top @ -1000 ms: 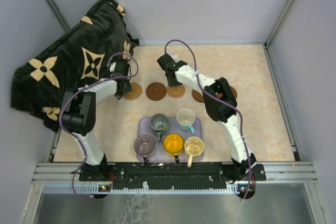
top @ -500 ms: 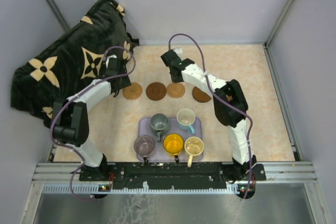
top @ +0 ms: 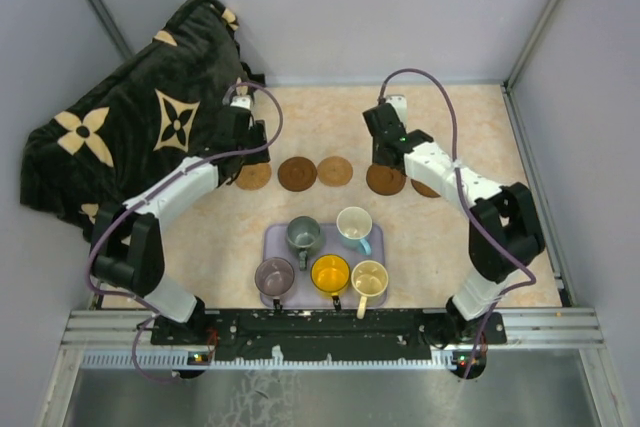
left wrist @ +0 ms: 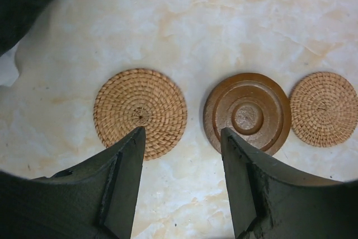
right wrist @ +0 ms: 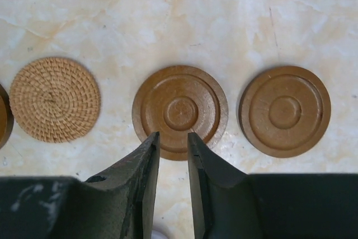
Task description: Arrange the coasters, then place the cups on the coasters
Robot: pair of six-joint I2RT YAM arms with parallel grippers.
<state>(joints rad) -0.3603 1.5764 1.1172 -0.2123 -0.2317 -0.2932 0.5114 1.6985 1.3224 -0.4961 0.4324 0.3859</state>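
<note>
Black left jaws spread, right jaws barely parted, both empty

Five coasters (top: 297, 173) in all; two of them woven, the left woven coaster (left wrist: 140, 113) and the right woven coaster (left wrist: 323, 108); three of them wooden, the dark wooden coaster (left wrist: 246, 113), the middle wooden coaster (right wrist: 180, 112) and the end wooden coaster (right wrist: 285, 111); five cups (top: 330, 273), one of each colour; one purple-grey cup (top: 274, 275); one grey-green cup (top: 303, 235); one yellow cup (top: 330, 273); one cream cup (top: 369, 278); one light blue cup (top: 354, 226); one lavender tray (top: 273, 243); one black flower-print cloth (top: 130, 137); two robot arms, the left arm (top: 185, 185) and the right arm (top: 450, 169).
</note>
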